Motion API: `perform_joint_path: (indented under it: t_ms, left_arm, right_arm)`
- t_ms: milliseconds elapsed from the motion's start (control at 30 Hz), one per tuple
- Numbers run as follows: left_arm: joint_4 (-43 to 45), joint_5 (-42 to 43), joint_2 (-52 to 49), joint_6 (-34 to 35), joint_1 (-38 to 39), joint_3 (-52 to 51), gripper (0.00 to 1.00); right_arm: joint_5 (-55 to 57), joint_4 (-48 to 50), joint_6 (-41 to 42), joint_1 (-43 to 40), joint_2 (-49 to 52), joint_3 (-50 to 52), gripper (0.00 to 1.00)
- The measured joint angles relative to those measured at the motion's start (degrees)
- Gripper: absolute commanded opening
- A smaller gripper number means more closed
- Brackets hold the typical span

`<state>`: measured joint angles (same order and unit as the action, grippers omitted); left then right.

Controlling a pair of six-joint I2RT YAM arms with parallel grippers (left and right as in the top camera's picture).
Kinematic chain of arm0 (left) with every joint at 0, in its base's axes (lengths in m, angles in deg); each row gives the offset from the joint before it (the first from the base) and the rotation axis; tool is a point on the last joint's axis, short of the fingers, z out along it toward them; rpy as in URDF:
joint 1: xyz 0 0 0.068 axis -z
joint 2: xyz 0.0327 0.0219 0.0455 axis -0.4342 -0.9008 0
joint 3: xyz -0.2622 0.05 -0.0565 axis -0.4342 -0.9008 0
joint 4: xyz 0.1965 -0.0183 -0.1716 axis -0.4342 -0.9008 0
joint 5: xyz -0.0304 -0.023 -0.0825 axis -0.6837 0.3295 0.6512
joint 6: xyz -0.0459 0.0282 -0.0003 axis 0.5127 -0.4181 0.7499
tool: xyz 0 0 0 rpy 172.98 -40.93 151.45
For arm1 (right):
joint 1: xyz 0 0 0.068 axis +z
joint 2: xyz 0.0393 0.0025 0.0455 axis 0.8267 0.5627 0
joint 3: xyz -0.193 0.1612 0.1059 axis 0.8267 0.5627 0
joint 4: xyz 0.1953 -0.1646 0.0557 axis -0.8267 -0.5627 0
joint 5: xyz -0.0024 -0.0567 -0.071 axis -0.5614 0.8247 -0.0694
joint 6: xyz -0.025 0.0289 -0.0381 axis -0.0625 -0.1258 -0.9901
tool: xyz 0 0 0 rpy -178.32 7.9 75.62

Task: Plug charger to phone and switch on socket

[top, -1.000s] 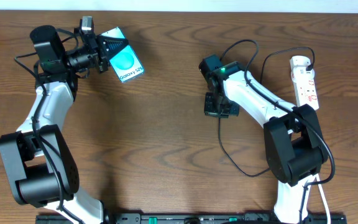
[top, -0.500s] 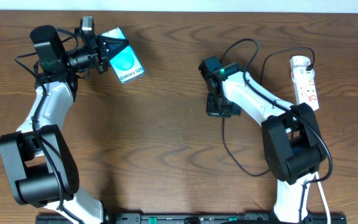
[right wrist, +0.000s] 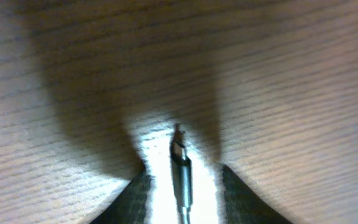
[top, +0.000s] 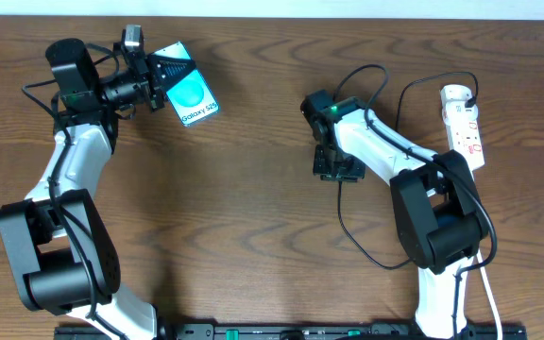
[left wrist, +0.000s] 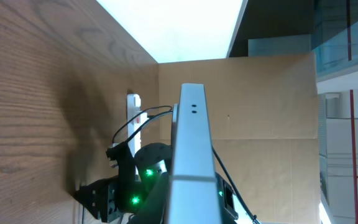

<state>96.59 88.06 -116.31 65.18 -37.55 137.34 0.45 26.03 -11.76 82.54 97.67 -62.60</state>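
Observation:
My left gripper (top: 161, 77) is shut on the phone (top: 191, 94) and holds it tilted at the far left, its blue "Galaxy" screen facing up. In the left wrist view the phone (left wrist: 191, 149) shows edge-on and hides the jaws. My right gripper (top: 339, 168) points down at the table in the middle right. In the right wrist view it (right wrist: 183, 174) is open, with one dark finger (right wrist: 135, 199) on each side of the charger plug tip (right wrist: 179, 160), which lies on the wood. The thin black charger cable (top: 340, 212) loops towards the white socket (top: 466, 121) at the far right.
The socket's white cord (top: 487, 302) runs down past the right arm's base. The thin cable (top: 385, 71) makes loops behind the right arm. The left wrist view shows the right arm (left wrist: 135, 186) and the socket (left wrist: 133, 107) across the wooden table (top: 253, 208).
My right gripper has shifted slightly towards the front and turned a little over the plug. The cable loop has followed. The left arm and the phone have not moved.

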Motion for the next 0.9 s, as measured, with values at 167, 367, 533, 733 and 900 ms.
perform_joint_path:
  t_ms: [167, 367, 533, 733, 900]
  left_arm:
    - [0.0, 0.0, 0.0, 0.0, 0.0, 0.0, 0.07]
    - [0.0, 0.0, 0.0, 0.0, 0.0, 0.0, 0.07]
    - [0.0, 0.0, 0.0, 0.0, 0.0, 0.0, 0.07]
    - [0.0, 0.0, 0.0, 0.0, 0.0, 0.0, 0.07]
    - [0.0, 0.0, 0.0, 0.0, 0.0, 0.0, 0.07]
  right_arm:
    - [-0.3, -0.1, 0.0, -0.2, -0.1, -0.1, 0.47]
    - [-4.4, -1.5, 1.2, -0.2, -0.1, -0.1, 0.45]
    - [-6.9, -1.5, 1.9, 0.8, 0.0, -0.1, 0.45]
    - [-7.2, -1.2, 2.1, 1.2, 0.0, -0.1, 0.45]
    - [-6.7, -1.1, 2.1, 1.0, 0.0, -0.1, 0.34]
